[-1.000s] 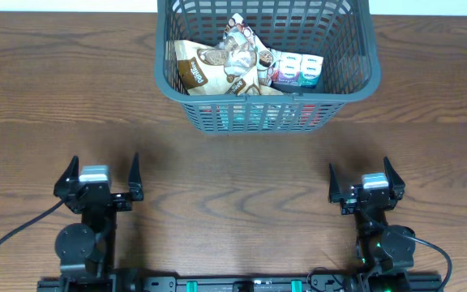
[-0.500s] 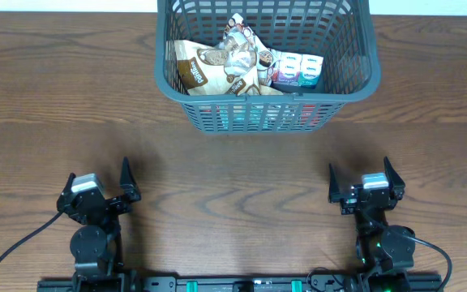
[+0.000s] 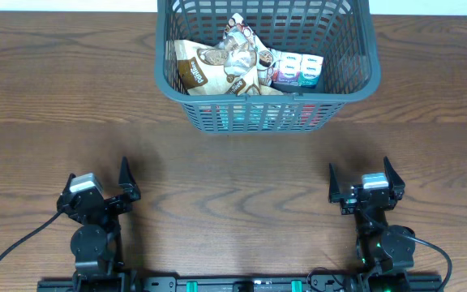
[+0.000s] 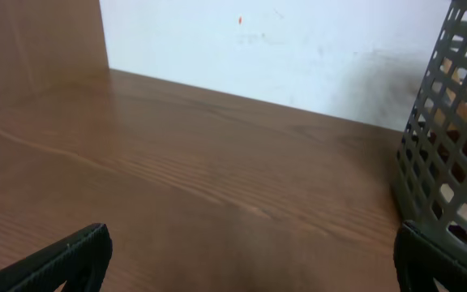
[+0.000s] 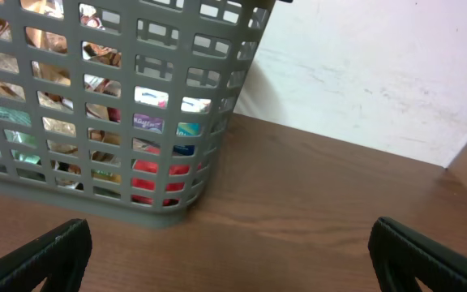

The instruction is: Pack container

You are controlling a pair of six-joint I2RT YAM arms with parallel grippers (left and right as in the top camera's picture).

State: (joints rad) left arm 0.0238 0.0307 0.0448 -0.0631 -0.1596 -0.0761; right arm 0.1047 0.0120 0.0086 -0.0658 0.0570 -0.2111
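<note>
The container, a dark grey lattice basket [image 3: 351, 77], stands at the back middle of the table. It holds several packets: brown and white coffee packets [image 3: 217, 63] and a pale packet [image 3: 297, 69]. Red and green packets show through its wall in the right wrist view [image 5: 148, 174]. My left gripper [image 3: 98, 180] is open and empty near the front left edge. My right gripper [image 3: 361, 176] is open and empty near the front right edge. In the left wrist view the basket's wall [image 4: 448, 162] is at the far right.
The wooden table [image 3: 233, 170] lies between the grippers and the basket. A white wall [image 4: 282, 49] runs behind the table. A wooden side panel [image 4: 31, 40] rises at the far left.
The left arm pulled back and turned slightly between the earliest frame and half a second ago. Since then nothing has moved. The right arm stayed still.
</note>
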